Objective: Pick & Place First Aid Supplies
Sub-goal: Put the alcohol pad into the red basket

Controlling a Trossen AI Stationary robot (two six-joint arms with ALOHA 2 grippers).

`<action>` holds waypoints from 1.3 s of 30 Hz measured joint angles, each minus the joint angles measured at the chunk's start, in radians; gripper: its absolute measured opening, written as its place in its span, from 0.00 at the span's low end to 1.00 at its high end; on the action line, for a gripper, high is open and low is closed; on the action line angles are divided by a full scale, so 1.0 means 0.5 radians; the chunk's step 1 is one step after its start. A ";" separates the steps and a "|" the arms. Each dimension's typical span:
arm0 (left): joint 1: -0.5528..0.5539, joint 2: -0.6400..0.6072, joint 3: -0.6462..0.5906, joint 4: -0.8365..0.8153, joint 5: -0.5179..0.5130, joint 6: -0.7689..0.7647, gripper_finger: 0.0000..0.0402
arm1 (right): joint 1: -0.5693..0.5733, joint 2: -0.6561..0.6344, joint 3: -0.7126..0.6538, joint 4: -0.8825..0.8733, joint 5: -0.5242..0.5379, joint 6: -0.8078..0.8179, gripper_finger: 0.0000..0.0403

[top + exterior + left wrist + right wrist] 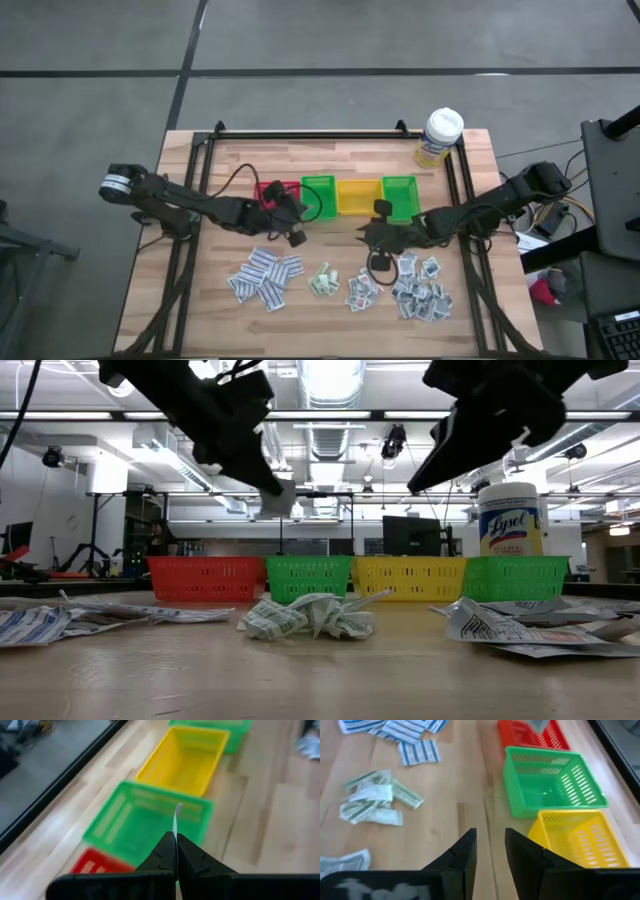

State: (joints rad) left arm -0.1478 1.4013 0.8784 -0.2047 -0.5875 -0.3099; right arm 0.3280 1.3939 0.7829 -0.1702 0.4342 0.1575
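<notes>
The first aid supplies lie as loose white paper packets in piles near the table's front: blue-striped ones, green-printed ones and more at the right. My left gripper is shut on one thin white packet and hovers just in front of the red bin and the left green bin. My right gripper hangs open with nothing between its fingers. It is above bare table in front of the yellow bin. My left gripper pinches the white packet between its two fingers. The packet shows edge-on, and its free end sticks out past the fingertips. It is lifted clear of the table, above the bins' height in the low view. The fingers slant down toward the right.
Four small bins stand in a row at mid-table, the rightmost one a second green bin. A white-capped bottle with a yellow label stands at the far right corner. A black frame rail runs along the table's far edge.
</notes>
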 joint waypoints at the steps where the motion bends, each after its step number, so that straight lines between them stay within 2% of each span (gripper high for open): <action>1: 0.014 -0.022 0.000 -0.049 0.000 -0.015 0.00 | 0.019 -0.004 -0.003 -0.010 0.000 -0.001 0.23; 10: 0.155 -0.190 0.000 -0.431 -0.002 -0.072 0.00 | 0.144 -0.164 -0.045 -0.039 0.005 -0.034 0.18; 18: 0.281 -0.236 -0.001 -0.586 0.087 -0.026 0.00 | 0.178 -0.543 -0.219 -0.049 0.005 0.053 0.15; 24: 0.406 -0.236 -0.008 -0.613 0.122 0.028 0.00 | 0.194 -0.823 -0.370 -0.041 0.006 0.156 0.15; 28: 0.516 -0.236 -0.040 -0.624 0.240 0.057 0.00 | 0.216 -0.947 -0.445 -0.018 0.005 0.157 0.16; 39: 0.694 -0.235 -0.177 -0.562 0.493 0.093 0.00 | 0.217 -1.045 -0.589 0.070 0.005 0.211 0.20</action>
State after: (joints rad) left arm 0.1993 1.2839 0.7899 -0.4858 -0.3408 -0.2634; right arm 0.4366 0.8714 0.4885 -0.1352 0.4366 0.2629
